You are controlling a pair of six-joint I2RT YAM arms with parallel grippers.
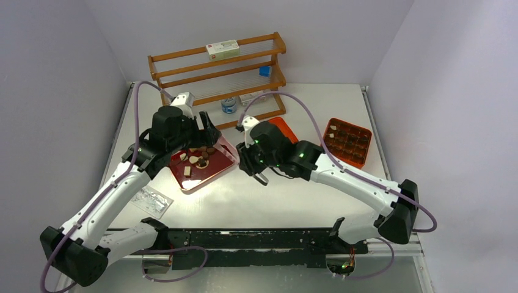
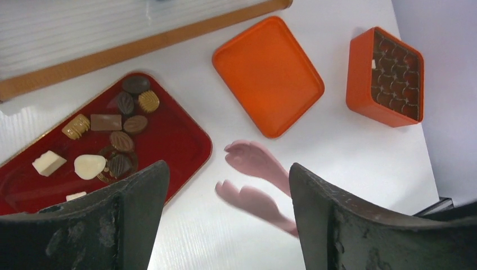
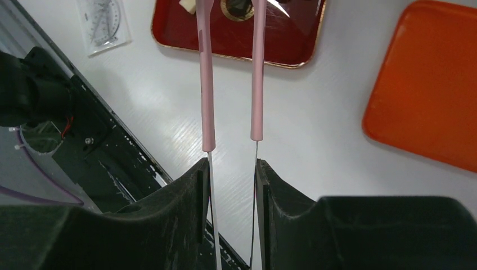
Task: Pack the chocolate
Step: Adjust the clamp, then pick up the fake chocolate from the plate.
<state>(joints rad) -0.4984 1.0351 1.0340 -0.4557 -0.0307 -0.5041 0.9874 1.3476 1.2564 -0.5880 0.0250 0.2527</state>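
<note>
While pink tongs (image 3: 207,84) are gripped by right gripper (image 3: 232,169), arms apart, nothing clamped: 1 chocolate (image 2: 90,166) to be straddled squarely, then squeezed gently.

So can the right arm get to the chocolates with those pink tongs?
Probably yes. The right gripper holds the pink tongs pointed at the red tray, with nothing blocking the chocolates. The open left gripper hovers close by and might crowd it.

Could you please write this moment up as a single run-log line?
left claw: open, over red tray | right claw: shut on pink tongs | chocolates: on tray | orange box: lid off
</note>
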